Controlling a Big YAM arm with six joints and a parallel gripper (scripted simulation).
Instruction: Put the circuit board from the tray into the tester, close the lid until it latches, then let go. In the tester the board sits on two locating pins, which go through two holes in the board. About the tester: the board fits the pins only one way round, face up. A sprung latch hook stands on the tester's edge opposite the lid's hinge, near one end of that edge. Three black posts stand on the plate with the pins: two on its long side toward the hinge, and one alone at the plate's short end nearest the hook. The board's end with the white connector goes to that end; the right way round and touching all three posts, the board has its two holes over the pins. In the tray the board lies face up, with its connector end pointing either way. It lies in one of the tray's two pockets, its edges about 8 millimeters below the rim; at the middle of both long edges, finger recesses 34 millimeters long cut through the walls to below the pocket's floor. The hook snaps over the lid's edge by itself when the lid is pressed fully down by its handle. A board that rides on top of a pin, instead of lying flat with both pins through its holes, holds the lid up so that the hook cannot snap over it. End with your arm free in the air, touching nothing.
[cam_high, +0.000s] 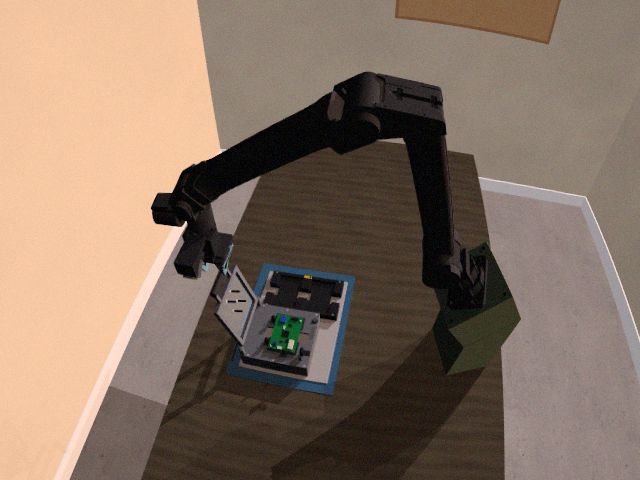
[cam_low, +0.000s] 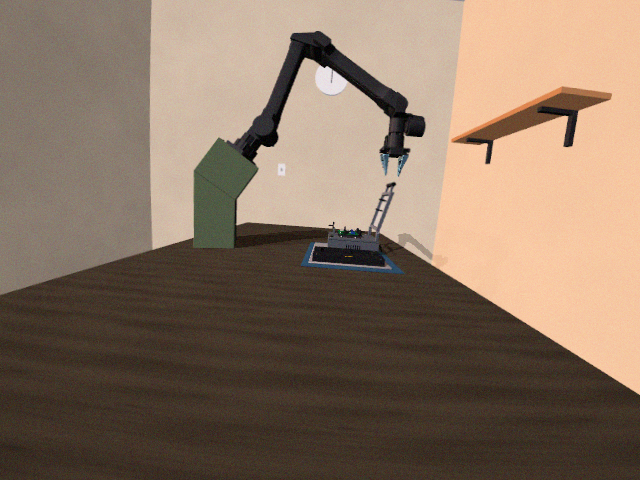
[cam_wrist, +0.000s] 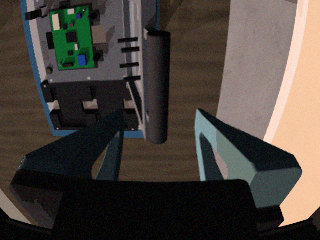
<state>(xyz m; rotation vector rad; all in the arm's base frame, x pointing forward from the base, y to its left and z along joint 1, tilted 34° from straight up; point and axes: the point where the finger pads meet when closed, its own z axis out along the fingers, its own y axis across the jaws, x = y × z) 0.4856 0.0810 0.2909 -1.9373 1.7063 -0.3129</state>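
- The half-open pincer (cam_high: 216, 268) (cam_low: 391, 174) (cam_wrist: 159, 117) is holding nothing, hovering near the desk's (cam_high: 310, 206) (cam_low: 310, 335) (cam_wrist: 190, 100) orange-wall edge.
- The lid (cam_high: 238, 315) is standing open.
- The board (cam_high: 285, 333) (cam_low: 349, 233) (cam_wrist: 72, 37) is lying, perhaps flat, in the tester (cam_high: 276, 363) (cam_low: 338, 241) (cam_wrist: 107, 65).

Top view: we note a peach wall (cam_high: 103, 129) (cam_low: 542, 248) (cam_wrist: 307, 100) on the left, meeting a grey-beige wall (cam_high: 279, 72) at the far corner; a brown panel (cam_high: 475, 18) hangs on the latter. Pale skirting (cam_high: 535, 191) (cam_wrist: 285, 80) edges a mottled grey floor (cam_high: 558, 289) (cam_wrist: 250, 65). The worktop (cam_high: 382, 217) (cam_low: 310, 372) (cam_wrist: 200, 50) is dark, banded wood, crossed by broad shadows.

Exterior view: we see a cream far wall (cam_low: 217, 77) bearing a round white clock (cam_low: 326, 85) and small white plate (cam_low: 281, 169). Left wall (cam_low: 77, 129) dim, right wall bright; on the latter, an orange-brown shelf (cam_low: 532, 113) on dark brackets (cam_low: 570, 129).
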